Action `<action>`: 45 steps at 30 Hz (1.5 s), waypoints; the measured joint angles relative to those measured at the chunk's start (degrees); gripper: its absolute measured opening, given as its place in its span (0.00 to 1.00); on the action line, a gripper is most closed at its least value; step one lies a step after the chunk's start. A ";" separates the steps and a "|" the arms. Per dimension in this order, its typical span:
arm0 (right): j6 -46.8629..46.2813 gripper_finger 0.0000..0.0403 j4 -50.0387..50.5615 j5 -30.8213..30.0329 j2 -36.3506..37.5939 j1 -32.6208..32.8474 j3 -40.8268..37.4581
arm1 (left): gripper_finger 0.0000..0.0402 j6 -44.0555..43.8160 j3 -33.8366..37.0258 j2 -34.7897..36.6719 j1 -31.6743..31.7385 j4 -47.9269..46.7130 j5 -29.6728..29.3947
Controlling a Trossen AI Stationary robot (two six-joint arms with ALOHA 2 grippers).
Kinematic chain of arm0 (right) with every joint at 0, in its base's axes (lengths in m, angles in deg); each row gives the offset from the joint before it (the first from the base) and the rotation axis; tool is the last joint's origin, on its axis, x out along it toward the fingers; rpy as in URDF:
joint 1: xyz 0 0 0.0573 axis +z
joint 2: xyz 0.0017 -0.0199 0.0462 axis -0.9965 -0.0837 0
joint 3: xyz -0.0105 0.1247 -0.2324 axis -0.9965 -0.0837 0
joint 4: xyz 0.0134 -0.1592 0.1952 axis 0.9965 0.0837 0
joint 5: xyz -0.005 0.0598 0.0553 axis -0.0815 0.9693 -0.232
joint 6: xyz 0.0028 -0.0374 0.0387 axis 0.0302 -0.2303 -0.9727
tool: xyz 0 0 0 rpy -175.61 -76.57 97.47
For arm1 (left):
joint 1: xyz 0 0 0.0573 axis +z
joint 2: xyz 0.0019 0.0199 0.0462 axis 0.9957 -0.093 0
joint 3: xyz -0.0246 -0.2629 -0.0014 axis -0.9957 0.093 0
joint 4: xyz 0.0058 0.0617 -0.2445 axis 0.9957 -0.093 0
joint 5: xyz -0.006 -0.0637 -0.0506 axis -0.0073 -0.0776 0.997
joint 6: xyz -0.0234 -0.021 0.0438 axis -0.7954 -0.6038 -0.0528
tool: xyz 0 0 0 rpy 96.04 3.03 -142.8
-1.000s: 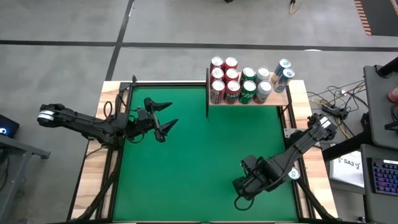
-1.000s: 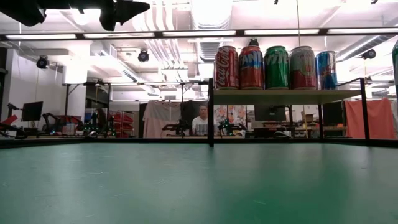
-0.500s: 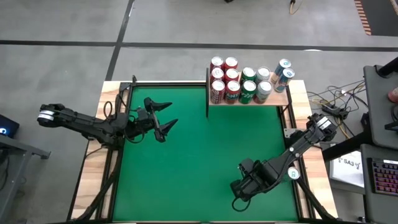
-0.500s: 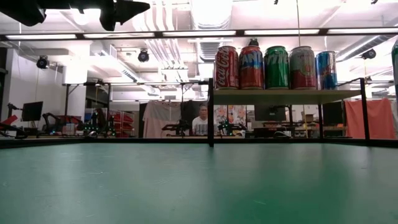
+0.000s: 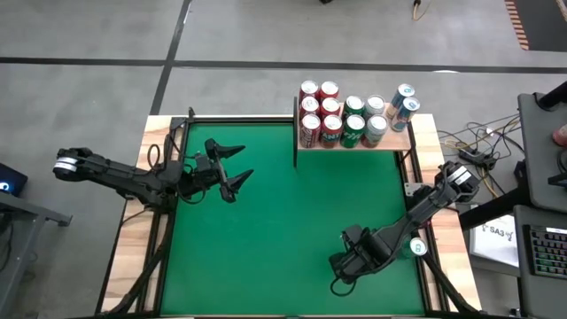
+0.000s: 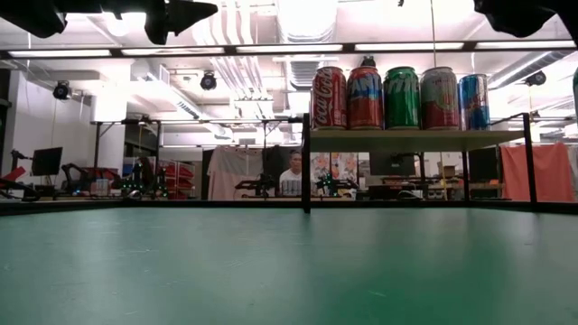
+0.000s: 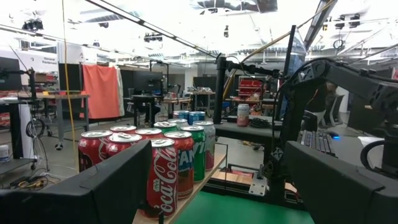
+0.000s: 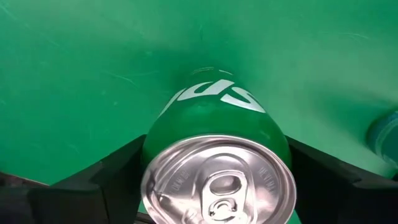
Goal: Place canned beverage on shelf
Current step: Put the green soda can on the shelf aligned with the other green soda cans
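right end effector [image 8: 214, 180] round green can [image 8: 217, 143]

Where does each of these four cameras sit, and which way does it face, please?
High view: overhead, looking straight down on the table; both arms show.
Low view: at tabletop height, level towards the shelf; gripper tips at the top edge.
Left wrist view: looks between the open left gripper at the shelf's cans.
Right wrist view: looks down at a green can between the right gripper fingers.
Shared: high, low and left wrist views all show the shelf.
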 joint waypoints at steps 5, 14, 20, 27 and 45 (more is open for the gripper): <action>1.22 0.74 -0.01 -0.25 0.00 -0.62 0.32 | 0.87 0.02 0.00 0.00 0.01 0.02 -0.01; 20.16 0.74 0.08 -13.00 0.88 -4.83 7.00 | 0.87 0.68 0.00 -0.58 0.02 0.22 13.01; 35.30 0.74 0.35 -20.29 1.21 -11.16 13.41 | 0.87 4.20 -1.52 -3.46 0.02 -0.32 23.25; 43.18 0.74 2.86 -24.62 1.31 -15.99 20.01 | 0.87 9.60 -6.93 -13.21 0.00 -6.35 24.74; 48.46 0.74 6.53 -31.40 1.31 -18.09 25.25 | 0.87 11.86 -26.59 -39.69 -0.02 -13.45 13.30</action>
